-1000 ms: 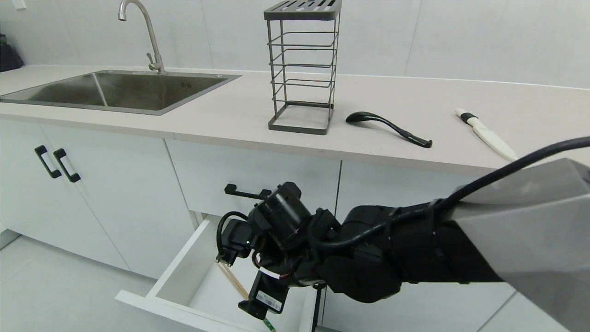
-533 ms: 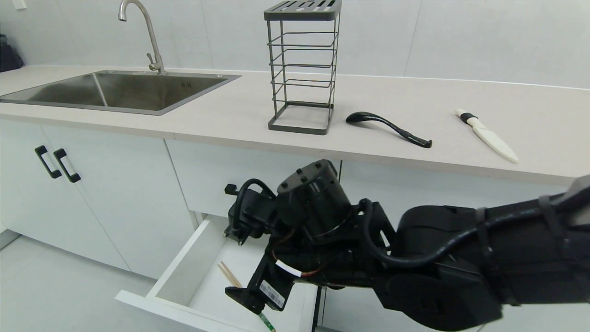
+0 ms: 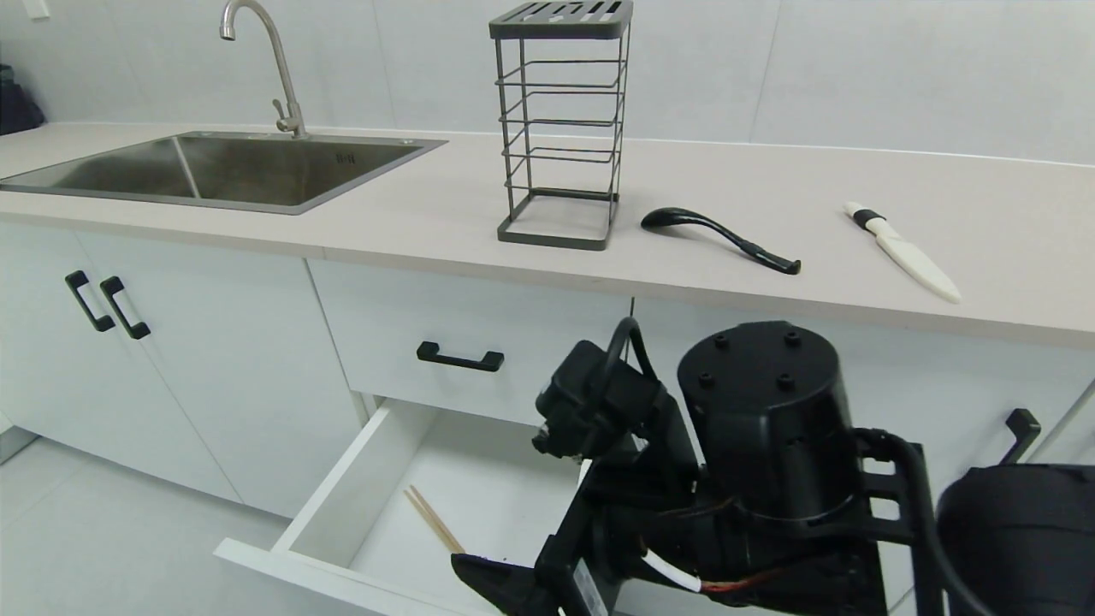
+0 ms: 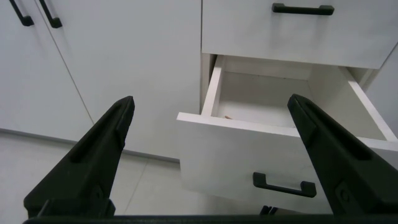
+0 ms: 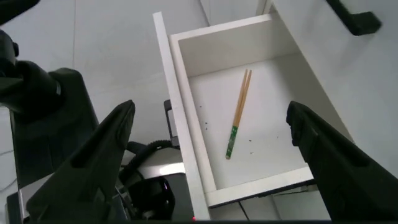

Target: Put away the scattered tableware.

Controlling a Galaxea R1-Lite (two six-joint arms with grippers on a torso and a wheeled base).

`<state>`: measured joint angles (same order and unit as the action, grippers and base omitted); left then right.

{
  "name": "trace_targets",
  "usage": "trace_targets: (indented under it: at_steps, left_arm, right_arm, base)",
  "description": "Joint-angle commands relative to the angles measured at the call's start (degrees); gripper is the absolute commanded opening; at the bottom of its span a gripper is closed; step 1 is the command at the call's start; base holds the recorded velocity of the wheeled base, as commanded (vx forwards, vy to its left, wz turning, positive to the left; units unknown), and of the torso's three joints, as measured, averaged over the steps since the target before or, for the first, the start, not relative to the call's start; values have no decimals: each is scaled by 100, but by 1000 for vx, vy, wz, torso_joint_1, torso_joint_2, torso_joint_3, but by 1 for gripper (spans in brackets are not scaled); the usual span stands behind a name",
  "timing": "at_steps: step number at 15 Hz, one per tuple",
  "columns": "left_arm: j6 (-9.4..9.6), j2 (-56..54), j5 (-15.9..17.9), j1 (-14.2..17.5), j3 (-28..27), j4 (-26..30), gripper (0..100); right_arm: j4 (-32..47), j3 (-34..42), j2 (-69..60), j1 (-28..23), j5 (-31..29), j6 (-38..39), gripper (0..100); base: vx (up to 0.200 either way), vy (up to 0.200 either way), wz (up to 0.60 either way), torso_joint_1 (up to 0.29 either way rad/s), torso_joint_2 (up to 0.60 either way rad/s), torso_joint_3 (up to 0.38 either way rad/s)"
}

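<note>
A pair of wooden chopsticks (image 3: pixel 435 519) (image 5: pixel 239 115) with green ends lies flat inside the open white drawer (image 3: pixel 329 483) (image 5: pixel 176 118) below the counter. My right gripper (image 3: pixel 513 590) (image 5: pixel 208 115) hangs open above the drawer, holding nothing. On the counter lie a black ladle (image 3: pixel 719 235) and, farther right, a white knife (image 3: pixel 902 252). My left gripper (image 4: pixel 211 102) is open and empty, low in front of the drawer (image 4: pixel 249 155), facing its front panel.
A dark wire rack (image 3: pixel 560 128) stands on the counter left of the ladle. The sink (image 3: pixel 214 167) with its tap is at the far left. A shut drawer with a black handle (image 3: pixel 459 358) sits above the open one.
My right arm has swung to the right and drawn back from the drawer, uncovering the upper drawer's handle. The chopsticks stay put in the drawer.
</note>
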<state>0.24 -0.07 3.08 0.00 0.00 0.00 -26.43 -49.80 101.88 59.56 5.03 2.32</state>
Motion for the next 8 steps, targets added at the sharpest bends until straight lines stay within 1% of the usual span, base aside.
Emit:
trace_targets:
  at_steps: [1, 3, 8]
  left_arm:
    - [2, 7, -1, 0, 0, 0, 100]
    - [2, 7, -1, 0, 0, 0, 100]
    - [2, 7, -1, 0, 0, 0, 100]
  right_arm:
    - [-363, 603, -405, -32, -134, 85, 100]
    - [-389, 840, -467, -41, -205, 85, 100]
    - [-389, 946, -476, -156, -205, 23, 100]
  base:
    - [0, 0, 0, 0, 0, 0]
    - [0, 0, 0, 0, 0, 0]
    - [0, 0, 0, 0, 0, 0]
